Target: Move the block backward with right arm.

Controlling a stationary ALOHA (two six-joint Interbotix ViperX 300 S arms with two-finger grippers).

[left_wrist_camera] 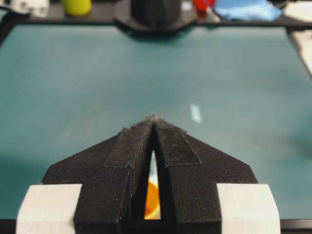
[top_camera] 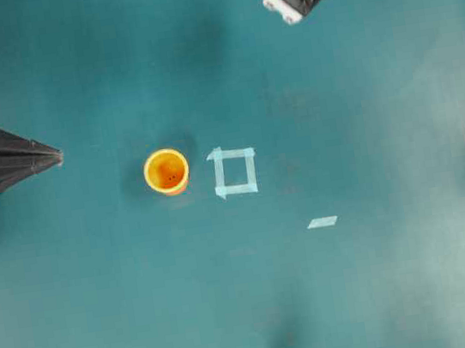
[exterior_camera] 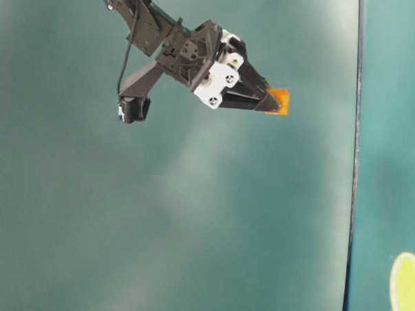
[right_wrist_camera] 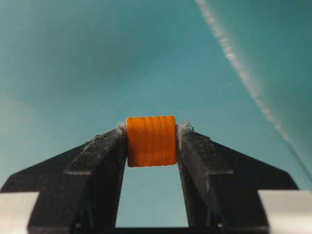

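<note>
Your right tool [right_wrist_camera: 151, 141] is clamped on the block [right_wrist_camera: 151, 141], pinched at its tips, lifted off the tabletop [top_camera: 385, 274] near 12 o'clock overhead. Left tool [top_camera: 55, 156], at 9 o'clock, sits pressed together, well apart.

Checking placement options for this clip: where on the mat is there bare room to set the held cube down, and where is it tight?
The right gripper grips the block in the air. The mat is bare along its near edge and far-left corner. It is tighter mid-mat: the cup stands beside the tape square, with a tape strip nearby.
</note>
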